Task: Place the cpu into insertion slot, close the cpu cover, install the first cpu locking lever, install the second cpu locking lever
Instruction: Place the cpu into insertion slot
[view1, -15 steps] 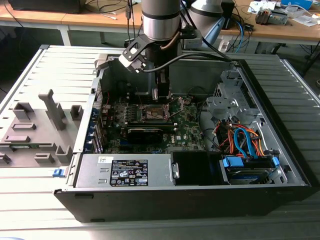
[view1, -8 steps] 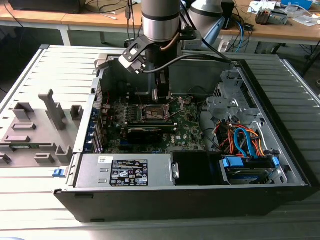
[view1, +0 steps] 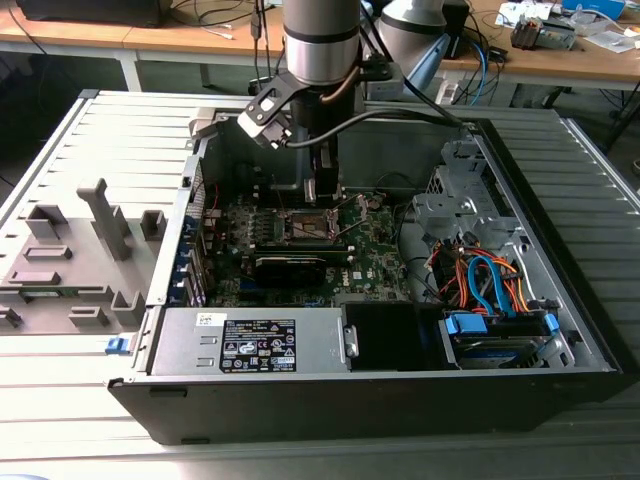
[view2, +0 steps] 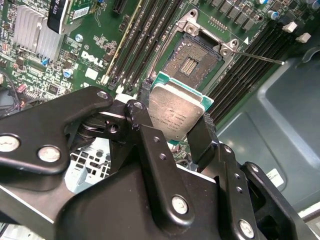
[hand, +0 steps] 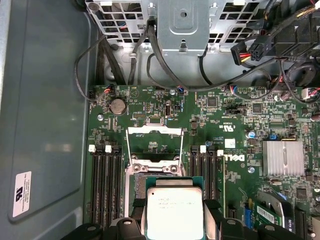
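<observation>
- While the gripper (view1: 322, 190) hangs at upper centre of the exterior view, the grey fixture block (view1: 70, 250) at the frame's left edge lies well apart and has no part in this step.
- Fingers are clamped on the cpu (view2: 177, 112) by two opposite edges, metal top facing the second wrist camera.
- Centre of the exterior view: the insertion slot (view1: 310, 225) sits just under the gripper, inside the open case (view1: 400, 385).
- Key relation, in the second wrist view: the insertion slot (view2: 192, 60) is beyond the fingertips, near the chip but apart from it. The cpu is not seated.
- In the first wrist view, the chip's edges look roughly square to the socket frame; I judge yaw close and the remaining offset mostly along the approach line.
- The cpu cover (hand: 155, 130) stands flipped up behind the socket, so the slot is open.
- Right of the exterior view: drive cables (view1: 490, 285), well clear.
</observation>
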